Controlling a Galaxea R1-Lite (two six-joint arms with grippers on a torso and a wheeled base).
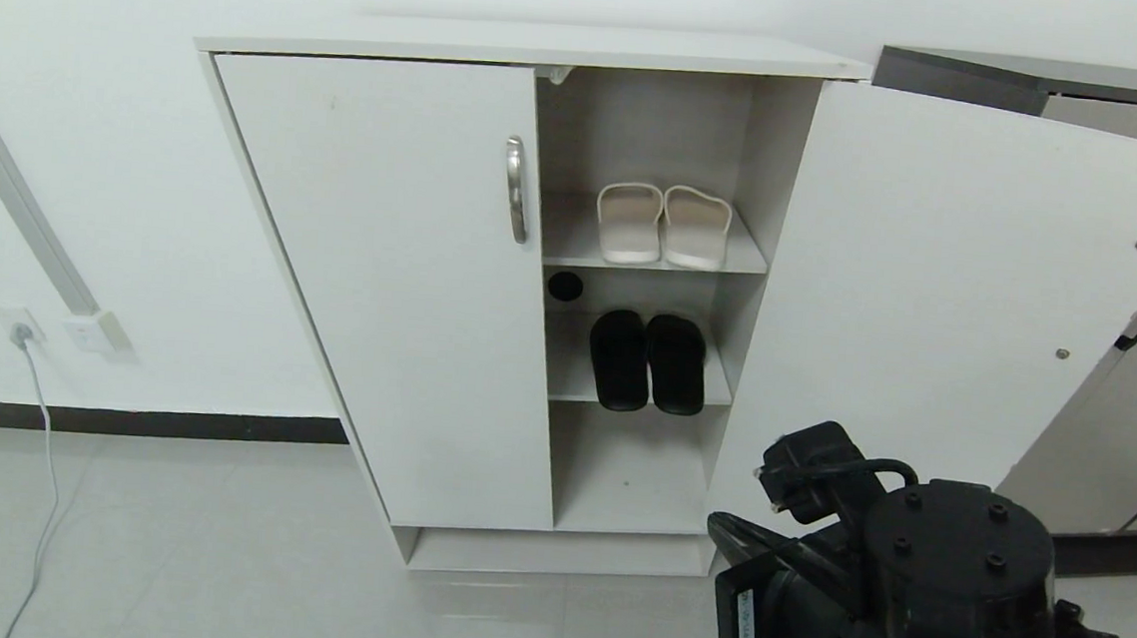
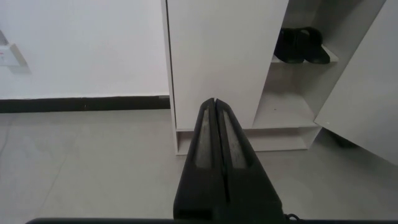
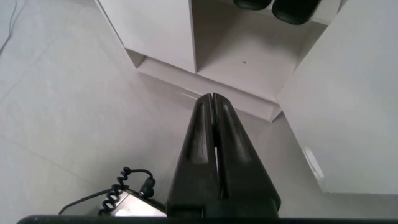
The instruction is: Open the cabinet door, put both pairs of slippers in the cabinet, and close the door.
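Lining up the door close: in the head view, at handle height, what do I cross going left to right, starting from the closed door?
closed door → handle → white slippers → open door → grey cabinet

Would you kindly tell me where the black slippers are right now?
In the head view, the black slippers sit side by side on the lower shelf of the cabinet, on its open right side, directly below the white slippers.
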